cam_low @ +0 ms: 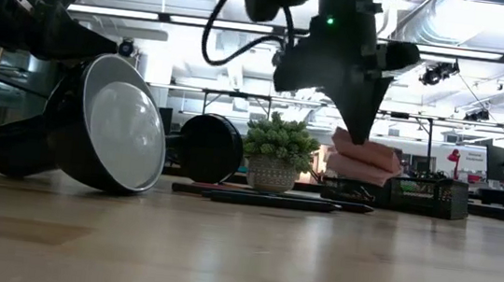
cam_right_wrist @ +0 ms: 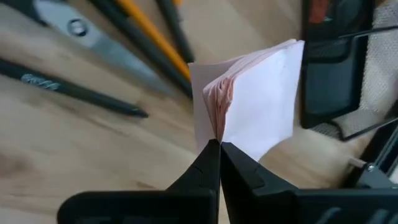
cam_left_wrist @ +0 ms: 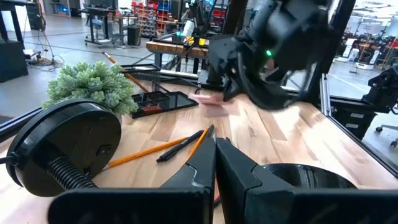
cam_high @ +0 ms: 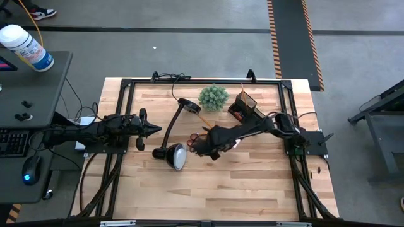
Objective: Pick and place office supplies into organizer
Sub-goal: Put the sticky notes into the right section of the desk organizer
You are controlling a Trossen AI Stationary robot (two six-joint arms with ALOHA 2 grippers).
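Note:
My right gripper (cam_low: 361, 134) hangs above the table's middle (cam_high: 202, 146), shut on the pink sticky-note pad (cam_low: 367, 161). Below it, the orange pencil (cam_right_wrist: 155, 37), dark pens (cam_right_wrist: 68, 87) and the scissors' blades (cam_right_wrist: 87, 34) lie flat on the wood. The dark organizer (cam_high: 243, 106) stands toward the far edge, next to the green plant (cam_high: 213, 96); it also shows in the low view (cam_low: 429, 197). My left gripper (cam_left_wrist: 216, 149) waits shut at the table's left (cam_high: 148, 129), touching nothing. The binder clip is not visible. My right gripper pinches the pad (cam_right_wrist: 261, 93) at one corner (cam_right_wrist: 219, 134) between its two fingertips, coming from above and pointing down. The sheets fan apart a little along the edge beside the fingers. The pad is lifted clear of the table and hangs tilted below the fingers.
A black gooseneck lamp lies tipped on the table, its head (cam_high: 175, 156) near the middle and its round base (cam_high: 188, 106) toward the far side, between my two arms. The near half of the wooden table (cam_high: 221, 189) is bare wood. A black frame runs around the table's edge.

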